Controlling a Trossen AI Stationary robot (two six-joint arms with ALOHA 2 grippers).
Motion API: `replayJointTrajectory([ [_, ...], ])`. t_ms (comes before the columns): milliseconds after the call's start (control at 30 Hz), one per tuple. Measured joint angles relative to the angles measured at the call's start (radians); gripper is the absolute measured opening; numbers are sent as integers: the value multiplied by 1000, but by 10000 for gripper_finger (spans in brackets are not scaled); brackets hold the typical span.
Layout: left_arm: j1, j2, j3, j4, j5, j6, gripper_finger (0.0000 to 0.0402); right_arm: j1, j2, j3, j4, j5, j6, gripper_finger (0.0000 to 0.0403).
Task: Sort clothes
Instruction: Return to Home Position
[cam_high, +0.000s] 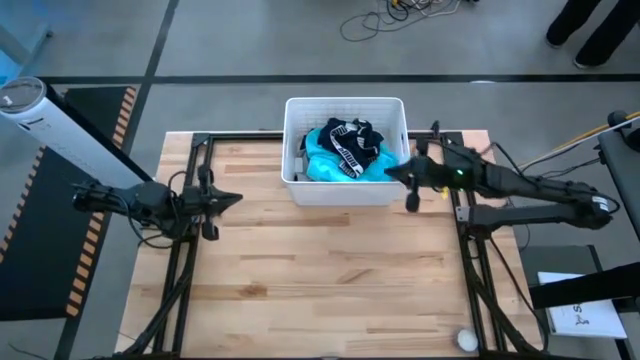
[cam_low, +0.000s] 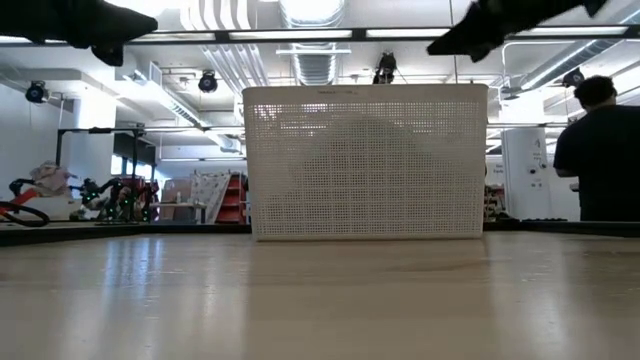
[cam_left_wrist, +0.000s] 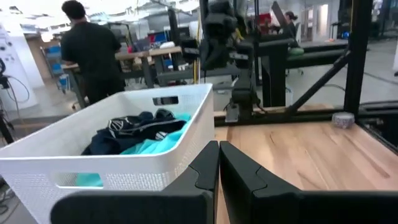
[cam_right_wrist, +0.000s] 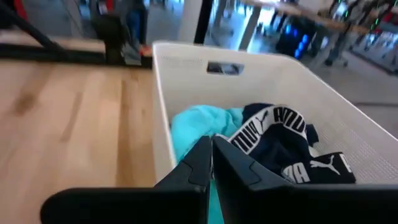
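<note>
A white ribbed basket stands at the table's far middle. In it lie a bright teal garment and a dark one with a black-and-white band; they also show in the right wrist view. My right gripper is shut and empty above the basket's right wall, its fingertips over the rim. My left gripper is shut and empty above the table's left side, pointing toward the basket. The other clothes are out of view.
A roll of tape lies near the table's near right corner. Black frame rails run along both sides. A person stands beyond the table. Bare wood lies in front of the basket.
</note>
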Motion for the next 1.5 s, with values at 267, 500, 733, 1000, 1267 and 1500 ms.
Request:
replayJointTrajectory([
  [267, 0, -173, 4, -136, 0, -38, 0, 30, -326, -237, 72, 0, 40, 0],
  [500, 4, -189, -96, 17, -21, 23, 0, 33, -583, -423, 260, -22, 54, 0],
  [733, 16, -202, -154, 43, -27, 35, 0, 33, -662, -554, 368, -36, 38, 0],
  [1000, 21, -209, -189, 48, -28, 24, 0, 33, -817, -572, 290, -34, 30, 0],
  [1267, 117, -209, -297, 139, 38, -9, 0, 33, -757, -643, 394, -26, 32, 0],
  [1500, 295, -209, -307, 105, 270, -88, 0, 33, -816, -617, 278, -24, 26, 0],
])
